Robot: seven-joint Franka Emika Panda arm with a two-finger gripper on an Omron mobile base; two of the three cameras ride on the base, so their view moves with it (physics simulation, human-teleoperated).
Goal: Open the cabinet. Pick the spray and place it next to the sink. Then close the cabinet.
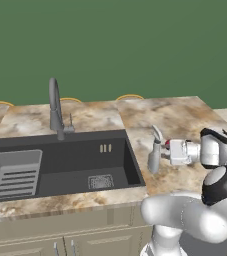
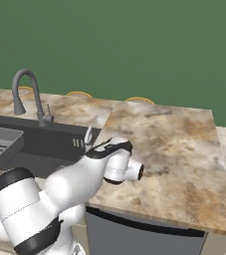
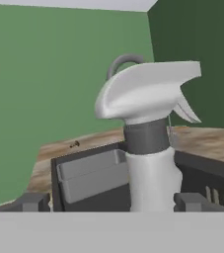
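We see spray (image 1: 154,156) right of centre, upright on worktop (image 1: 185,120) just beside sink (image 1: 60,165). Tool (image 3: 111,200) spread wide around bottle body, no squeeze. Light, slick, tippy; we'd grip body below collar.

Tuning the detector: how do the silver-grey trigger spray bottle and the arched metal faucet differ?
The silver-grey trigger spray bottle is pale and short; the arched metal faucet is darker grey and taller. The bottle stands on the marbled counter right of the dark sink basin; the faucet rises behind the basin. Both stand upright.
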